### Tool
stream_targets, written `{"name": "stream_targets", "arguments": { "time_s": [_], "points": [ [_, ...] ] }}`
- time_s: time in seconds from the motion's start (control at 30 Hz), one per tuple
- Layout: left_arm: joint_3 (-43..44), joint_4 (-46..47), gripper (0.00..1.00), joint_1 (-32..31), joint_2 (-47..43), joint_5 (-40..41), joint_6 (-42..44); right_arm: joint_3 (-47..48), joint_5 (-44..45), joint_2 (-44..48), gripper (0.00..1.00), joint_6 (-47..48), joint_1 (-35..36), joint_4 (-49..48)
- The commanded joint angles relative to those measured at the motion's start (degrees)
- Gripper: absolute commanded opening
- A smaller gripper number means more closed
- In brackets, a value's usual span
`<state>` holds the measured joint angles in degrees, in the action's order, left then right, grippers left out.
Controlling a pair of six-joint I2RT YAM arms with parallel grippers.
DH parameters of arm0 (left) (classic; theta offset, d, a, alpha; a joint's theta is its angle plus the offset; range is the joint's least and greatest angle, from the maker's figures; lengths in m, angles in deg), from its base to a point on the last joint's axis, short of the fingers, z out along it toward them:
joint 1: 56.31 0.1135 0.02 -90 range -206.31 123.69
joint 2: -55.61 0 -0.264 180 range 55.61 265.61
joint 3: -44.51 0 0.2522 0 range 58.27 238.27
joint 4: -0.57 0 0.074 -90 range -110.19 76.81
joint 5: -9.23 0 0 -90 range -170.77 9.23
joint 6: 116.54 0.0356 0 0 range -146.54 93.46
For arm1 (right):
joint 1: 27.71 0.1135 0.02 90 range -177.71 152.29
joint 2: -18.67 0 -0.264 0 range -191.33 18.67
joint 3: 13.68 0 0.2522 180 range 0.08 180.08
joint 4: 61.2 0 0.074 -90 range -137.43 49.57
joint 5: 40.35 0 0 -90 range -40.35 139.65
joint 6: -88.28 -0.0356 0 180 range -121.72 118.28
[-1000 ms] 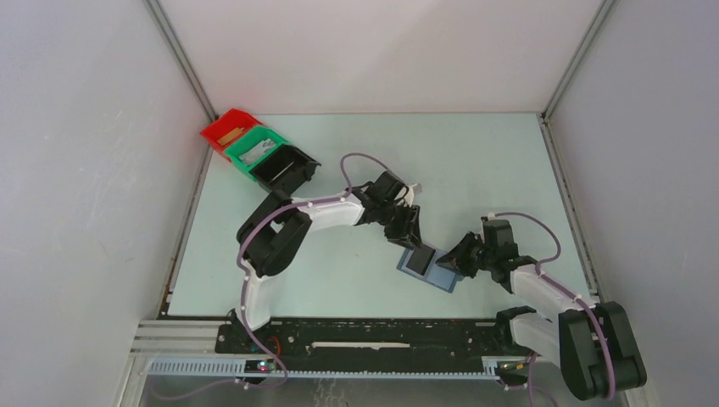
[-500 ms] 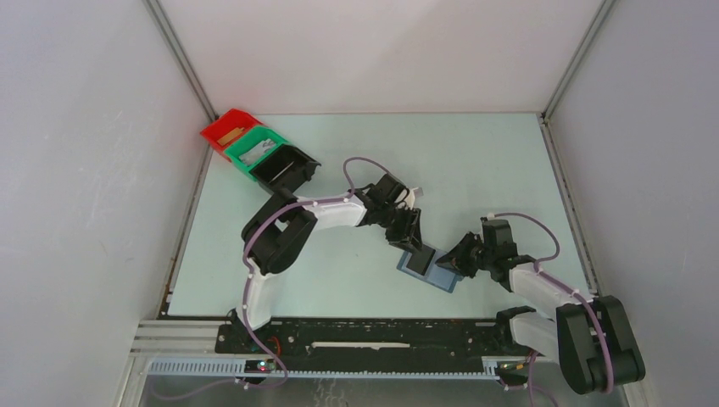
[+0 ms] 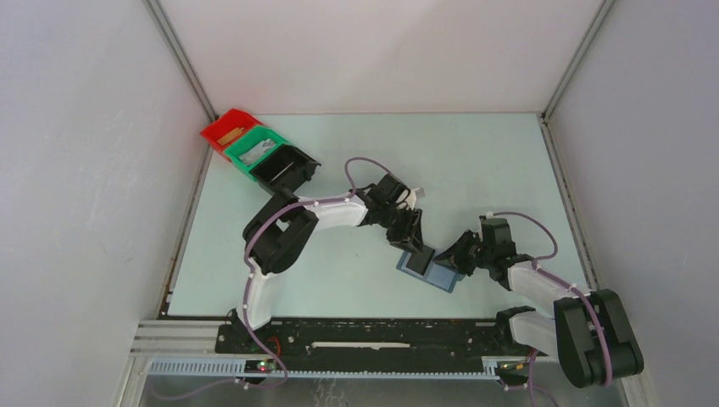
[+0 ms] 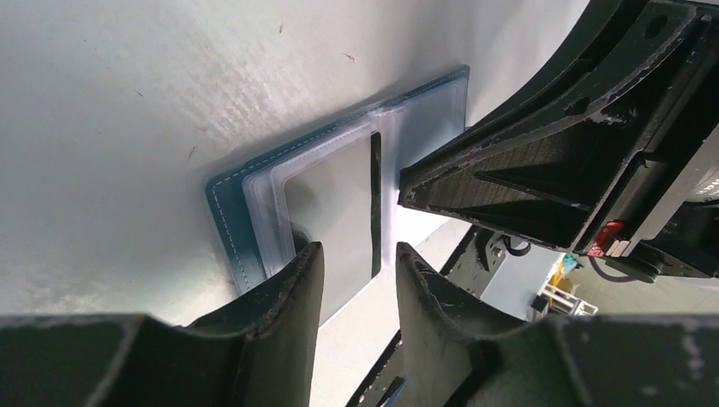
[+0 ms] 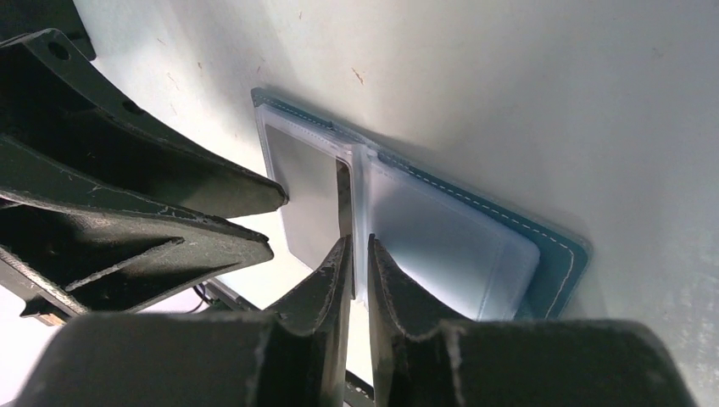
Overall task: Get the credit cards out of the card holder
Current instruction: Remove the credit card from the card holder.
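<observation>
Bins (image 3: 254, 149), red, green and black, are sitting at the table's (image 3: 475, 161) far left. Left claw (image 4: 356, 254) is hovering half-spread over the open card holder (image 4: 222, 203), lying right of centre, its fingers (image 4: 288, 292) straddling a grey card (image 4: 335, 203) in a clear sleeve (image 5: 441, 237). Right claw (image 5: 356, 246) is standing narrow at the sleeve's middle ridge; whether it is pinching, I cannot tell.

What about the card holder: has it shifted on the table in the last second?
No. The card holder sits at the same spot relative to the black rail at the table's near edge.
</observation>
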<state>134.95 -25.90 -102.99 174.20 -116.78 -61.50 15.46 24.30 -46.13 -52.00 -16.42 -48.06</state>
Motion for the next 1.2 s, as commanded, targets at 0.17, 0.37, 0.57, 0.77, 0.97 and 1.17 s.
{"name": "stream_targets", "arguments": {
  "time_s": [0.17, 0.37, 0.57, 0.77, 0.97, 1.17],
  "points": [
    [-0.4, -2.5, 0.43, -0.2, -3.5, 7.4, 2.9, 0.0, -0.2, 0.2, 0.21, -0.9, 0.1, -2.0],
    [-1.6, -2.2, 0.43, -0.2, -3.6, 8.6, 2.8, -0.1, 0.0, 0.6, 0.21, -0.7, 0.1, -1.5],
    [-3.5, -0.8, 0.42, -0.2, -5.9, 11.4, 2.8, -0.1, 0.1, 0.2, 0.21, -0.6, 0.0, -1.6],
    [-3.8, -0.2, 0.42, -0.1, -7.3, 11.9, 2.8, -0.1, -0.1, 0.2, 0.21, -0.6, 0.1, -1.7],
    [-4.4, 0.8, 0.42, 0.1, -9.3, 11.3, 3.1, -0.1, 0.1, 0.8, 0.21, -0.6, 0.1, -1.4],
    [-4.4, 1.1, 0.42, 0.9, -6.7, 6.6, 2.2, 0.1, 0.0, 0.6, 0.21, -0.8, 0.2, -1.5]
  ]
}}
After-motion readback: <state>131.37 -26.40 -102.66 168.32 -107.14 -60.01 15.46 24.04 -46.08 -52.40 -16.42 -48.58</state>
